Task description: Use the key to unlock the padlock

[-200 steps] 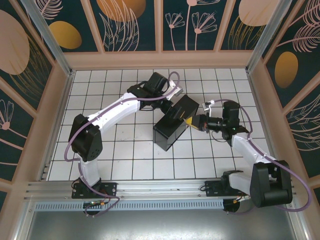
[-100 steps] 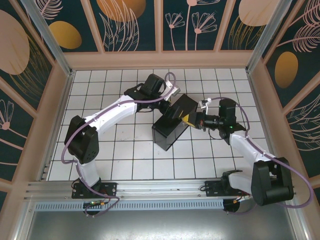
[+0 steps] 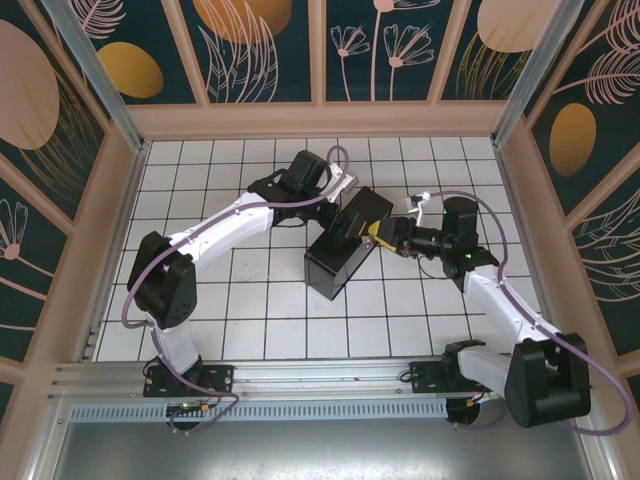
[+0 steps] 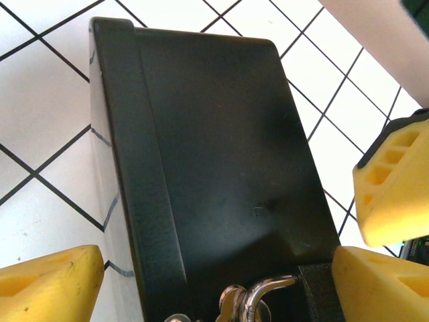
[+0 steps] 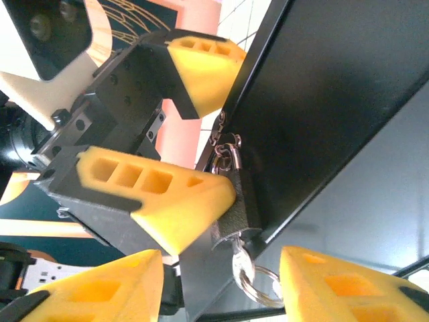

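Black textured metal marks out the padlock [image 5: 238, 208], seen hanging midway along a hard black case [image 4: 221, 134] that lies on the white-tiled tabletop [image 3: 250, 300]. The left hand [image 4: 218, 268] is held spread across the middle of the case, with one yellow finger touching the lock body and the other clear of the case wall. The right hand [image 5: 222, 258] is positioned just beside the lock with its fingers apart and nothing gripped, a key ring [image 5: 253, 285] dangling between them. Whether the key is seated in the keyhole cannot be told. The lock is judged small, rigid and heavy for its size, free to swing on its shackle [image 5: 231, 157]. It is best pinched across the flat sides of the body, and the thin key by its bow.
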